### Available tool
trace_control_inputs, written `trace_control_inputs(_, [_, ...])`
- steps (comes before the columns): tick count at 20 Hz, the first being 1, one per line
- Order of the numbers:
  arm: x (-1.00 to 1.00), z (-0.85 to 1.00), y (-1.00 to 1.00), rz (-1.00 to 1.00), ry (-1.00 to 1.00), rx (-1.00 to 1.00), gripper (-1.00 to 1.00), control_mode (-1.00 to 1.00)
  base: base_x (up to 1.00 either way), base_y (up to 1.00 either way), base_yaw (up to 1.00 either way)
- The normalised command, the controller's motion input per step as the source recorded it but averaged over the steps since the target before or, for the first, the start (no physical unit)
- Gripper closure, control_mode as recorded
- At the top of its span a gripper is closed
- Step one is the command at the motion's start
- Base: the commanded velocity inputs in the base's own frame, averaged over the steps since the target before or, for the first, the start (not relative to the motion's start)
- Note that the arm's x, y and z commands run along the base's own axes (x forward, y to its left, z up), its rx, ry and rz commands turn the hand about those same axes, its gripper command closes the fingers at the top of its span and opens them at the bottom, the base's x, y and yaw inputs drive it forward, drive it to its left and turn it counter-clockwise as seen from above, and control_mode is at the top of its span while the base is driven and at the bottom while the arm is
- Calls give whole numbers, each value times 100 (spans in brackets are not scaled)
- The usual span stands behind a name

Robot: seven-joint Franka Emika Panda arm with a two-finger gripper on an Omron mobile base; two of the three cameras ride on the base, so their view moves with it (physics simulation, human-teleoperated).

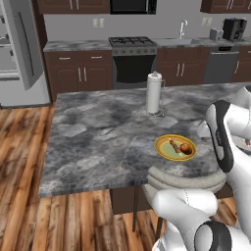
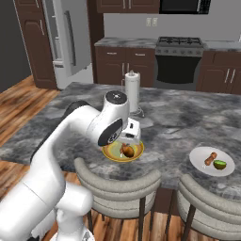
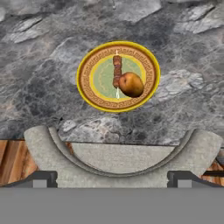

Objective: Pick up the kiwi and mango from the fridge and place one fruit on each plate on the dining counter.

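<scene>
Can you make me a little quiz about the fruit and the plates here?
1. True or false: the mango lies on the yellow plate.
2. What green fruit sits on the white plate? A) an apple B) the kiwi C) a grape
3. Fill in: on the dining counter, behind the yellow plate, stands a roll of paper ______.

Key:
1. True. It lies beside a little skewer on that plate.
2. B.
3. Towels.

The gripper looks open, with nothing between its tips.
</scene>
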Motion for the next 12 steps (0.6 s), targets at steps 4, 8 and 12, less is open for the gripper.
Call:
trace_control_inputs(4, [-92, 89, 15, 0, -17, 0, -100, -100, 0, 0, 0])
trace_control_inputs(8, [-81, 77, 30, 0, -15, 0, -100, -100, 0, 0, 0])
trace_control_inputs(12, [-65, 51, 33, 0, -11, 0, -100, -100, 0, 0, 0])
